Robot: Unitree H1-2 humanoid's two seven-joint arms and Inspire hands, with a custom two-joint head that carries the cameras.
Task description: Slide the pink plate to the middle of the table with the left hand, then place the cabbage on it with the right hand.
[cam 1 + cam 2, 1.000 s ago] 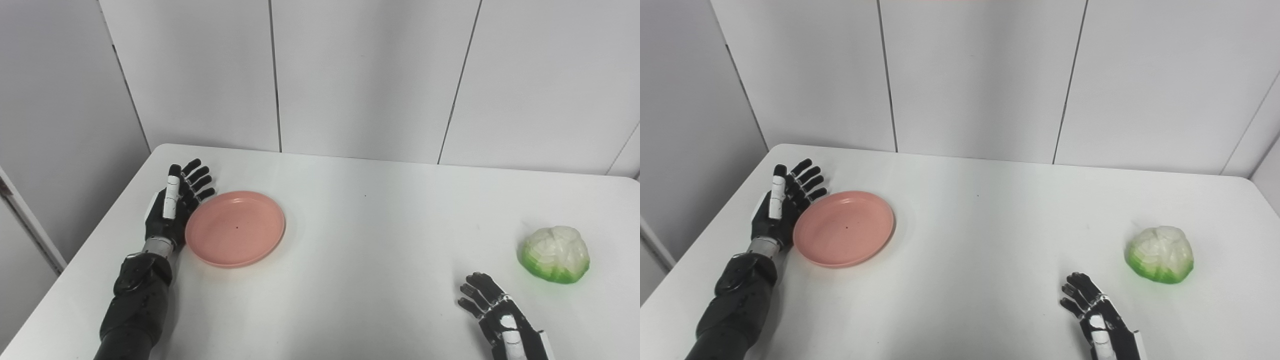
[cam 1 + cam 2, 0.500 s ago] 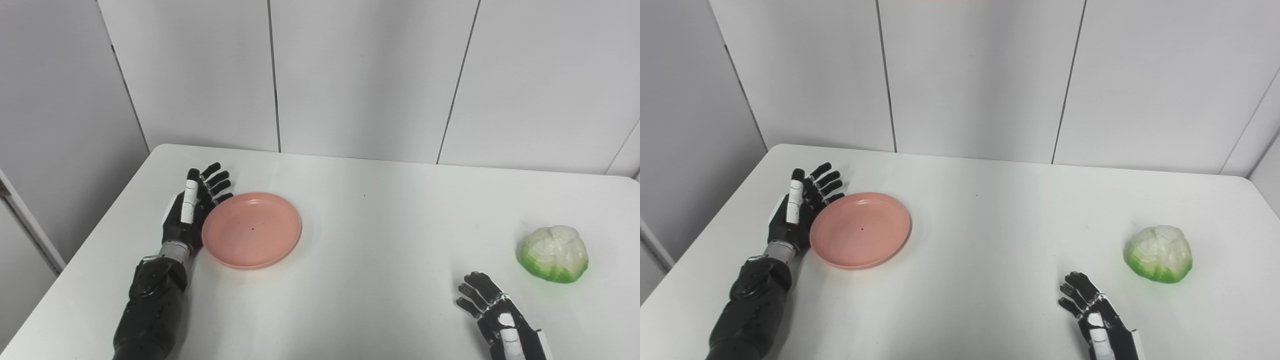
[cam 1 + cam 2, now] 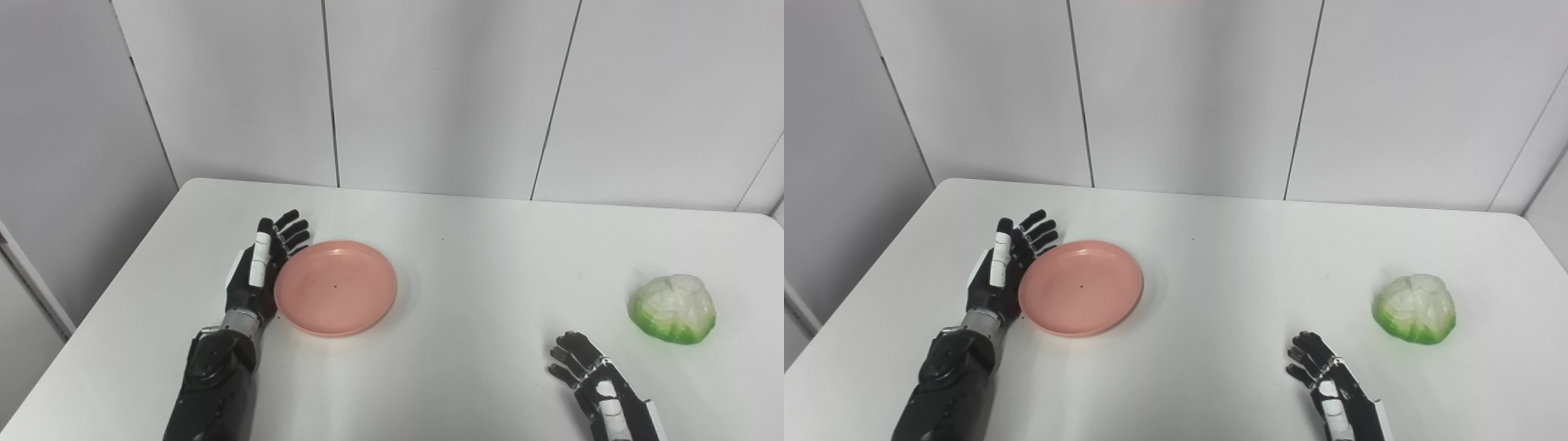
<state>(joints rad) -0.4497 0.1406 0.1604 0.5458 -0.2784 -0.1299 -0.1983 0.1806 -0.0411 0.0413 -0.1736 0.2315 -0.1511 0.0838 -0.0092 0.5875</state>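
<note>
1. Left eye view: the left hand (image 3: pixel 260 272), fingers spread and holding nothing, stands edge-on against the left rim of the pink plate (image 3: pixel 335 288), which lies left of the counter's (image 3: pixel 465 245) middle. An off-centre push could spin the plate away.
2. Right eye view: the right hand (image 3: pixel 1329 386) rests near the cabbage (image 3: pixel 1414 308), apparently loosely apart and empty. The counter is white and smooth; grey panelled walls (image 3: pixel 1188 92) stand behind.

Right of the left hand (image 3: pixel 260 272), the pink plate (image 3: pixel 335 288) touches its palm; beyond the plate the worktop (image 3: pixel 478 257) lies bare. The cabbage (image 3: pixel 674 308) sits ahead and right of the right hand (image 3: pixel 591 383), apart from it.
</note>
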